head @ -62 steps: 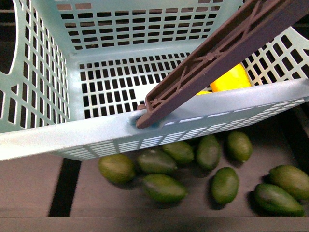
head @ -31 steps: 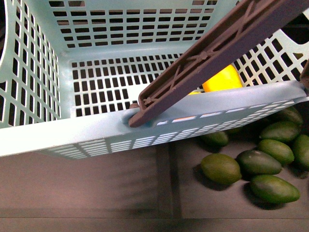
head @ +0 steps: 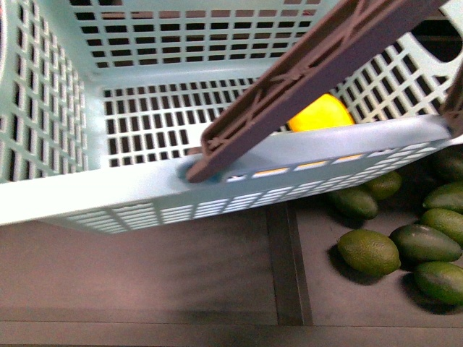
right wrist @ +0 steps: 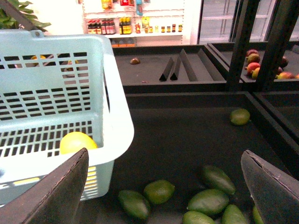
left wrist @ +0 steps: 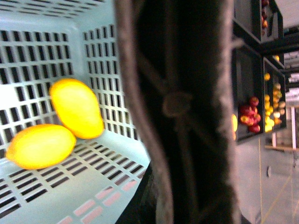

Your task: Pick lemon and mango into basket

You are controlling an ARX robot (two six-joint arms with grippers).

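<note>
Lemon (left wrist: 39, 146) and mango (left wrist: 76, 108) lie touching inside the basket (head: 87, 195). Its brown handle (head: 311, 79) crosses the front view. Dark green fruits (head: 369, 251) lie below. Right gripper (right wrist: 168, 186) wide open, empty; left gripper's state cannot be told.

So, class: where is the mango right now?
In the left wrist view the mango lies inside the basket, touching the lemon, near a slotted corner.
</note>
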